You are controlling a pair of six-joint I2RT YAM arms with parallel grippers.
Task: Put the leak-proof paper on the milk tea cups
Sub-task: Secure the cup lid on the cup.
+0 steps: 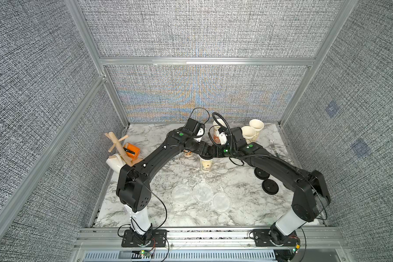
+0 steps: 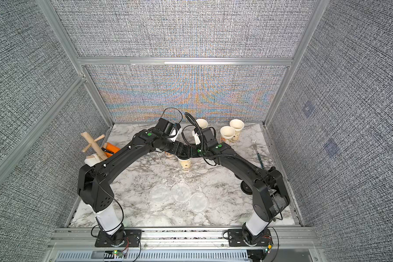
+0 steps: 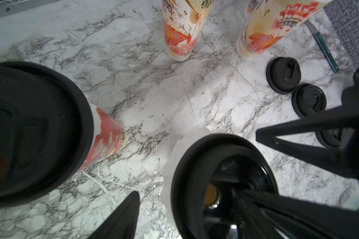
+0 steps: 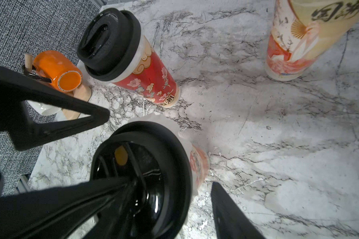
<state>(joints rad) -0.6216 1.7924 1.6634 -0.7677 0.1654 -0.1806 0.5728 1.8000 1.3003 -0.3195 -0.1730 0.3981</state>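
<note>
We note, in both top views, that both arms meet mid-worktop point(image 1: 243, 217) over one lidded cup point(image 1: 205, 163). The left jaws stand wide apart and grip nothing. One finger point(image 3: 278, 215) lies across the black lid point(image 3: 187, 165), the other hangs outside its rim. The right jaws are likewise parted and empty, with one finger point(image 4: 66, 207) over the same lid. We cannot tell whether either finger presses down.

A paper disc point(image 3: 174, 149) peeks out under that lid. The red cup point(image 4: 151, 78) at 10 o'clock of it is lidded too, with a white paper edge showing.

Around the lidded cup:
- 6 o'clock: three loose paper discs point(image 1: 202, 192), flat and close together.
- Between 12 and 2 o'clock: three open cups point(image 1: 248, 132).
- Between 3 and 4 o'clock: spare lids point(image 1: 270, 186).
- 9 o'clock: wooden rack point(image 1: 117, 145) with an orange mug point(image 1: 132, 149).
</note>
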